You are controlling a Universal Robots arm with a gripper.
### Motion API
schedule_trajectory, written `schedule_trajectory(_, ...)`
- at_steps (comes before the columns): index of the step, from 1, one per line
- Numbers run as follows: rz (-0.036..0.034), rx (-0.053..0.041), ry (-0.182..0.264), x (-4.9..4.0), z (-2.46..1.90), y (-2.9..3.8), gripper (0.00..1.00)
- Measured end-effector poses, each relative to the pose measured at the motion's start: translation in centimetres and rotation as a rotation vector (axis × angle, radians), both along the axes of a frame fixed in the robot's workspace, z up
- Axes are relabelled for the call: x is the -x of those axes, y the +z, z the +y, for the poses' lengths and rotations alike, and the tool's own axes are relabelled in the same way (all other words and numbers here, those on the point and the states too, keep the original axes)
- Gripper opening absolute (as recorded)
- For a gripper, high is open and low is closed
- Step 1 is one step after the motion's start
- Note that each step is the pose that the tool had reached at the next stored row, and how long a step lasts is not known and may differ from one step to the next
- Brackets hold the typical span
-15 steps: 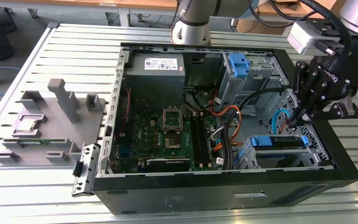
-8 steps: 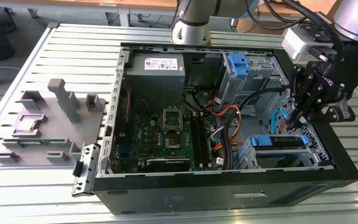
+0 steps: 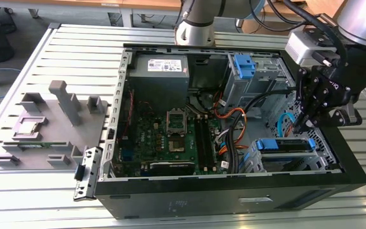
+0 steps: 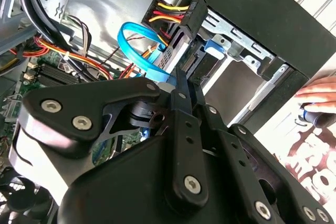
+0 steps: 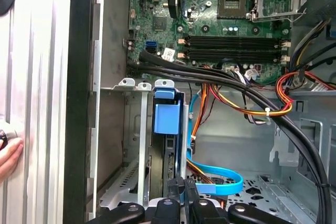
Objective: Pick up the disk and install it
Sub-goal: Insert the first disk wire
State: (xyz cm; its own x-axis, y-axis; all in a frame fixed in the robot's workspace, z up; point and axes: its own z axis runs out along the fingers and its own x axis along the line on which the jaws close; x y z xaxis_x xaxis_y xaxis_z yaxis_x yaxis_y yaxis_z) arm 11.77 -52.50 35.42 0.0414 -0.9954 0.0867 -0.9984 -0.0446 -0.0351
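**Disk seated in the lower drive cage, end effector narrow just above it**

From my station, the computer case (image 3: 234,191) lay open on its side on the slatted desk (image 3: 75,47). The arm reached in at the exterior view's right. The end effector (image 3: 295,130) hung inside the case, just above the drive cage (image 3: 320,162) near the front wall.

The disk (image 3: 283,144) sat in that cage, with its blue bracket facing up. In the first wrist view the disk (image 5: 167,119) stood edge-on in its slot between the cage's metal rails (image 5: 134,129), and its blue tab was level with the tops of the rails.

In both wrist views the end effector (image 5: 182,183) (image 4: 188,80) was narrow, with its two thin fingers (image 5: 176,186) nearly together and only a slim gap between them. I saw nothing held there. The tips were right at the edge of the disk, but I could not tell whether they touched it.

A blue data cable (image 5: 220,184) looped across the case floor beside the cage. In the second wrist view, a black connector (image 4: 190,14) with red, yellow and black wires sat at the drive's end.

Further into the case lay the motherboard (image 3: 170,133), and bundled black cables (image 5: 210,74) ran over its lower edge. A second blue bracket (image 3: 243,67) sat in the cage at the far end of the case.

On the desk at the exterior view's left stood a grey fixture (image 3: 62,102) with a small square chip (image 3: 30,126) resting on it, right beside the case. A person's hand (image 5: 8,156) rested on the desk just outside the case wall.
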Motion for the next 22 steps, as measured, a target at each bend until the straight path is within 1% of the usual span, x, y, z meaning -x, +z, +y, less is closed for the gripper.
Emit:
schedule_trajectory(3, -0.0207, 0.0001, 0.001, 0.26, -0.05, -0.13, 0.16)
schedule_trajectory(6, -0.037, -0.0001, 0.003, 0.56, -0.12, -0.31, 0.16)
schedule_trajectory(8, -0.0443, -0.0002, 0.003, 0.84, -0.2, -0.42, 0.16)
schedule_trajectory(13, -0.0598, -0.0002, 0.004, 1.64, -0.39, -0.69, 0.16)
schedule_trajectory(16, -0.0707, -0.0001, 0.005, 2.05, -0.49, -0.86, 0.16)
schedule_trajectory(17, -0.0749, -0.0002, 0.005, 2.18, -0.52, -0.91, 0.16)
schedule_trajectory(22, -0.1011, -0.0007, 0.007, 2.56, -0.75, -1.14, 0.16)
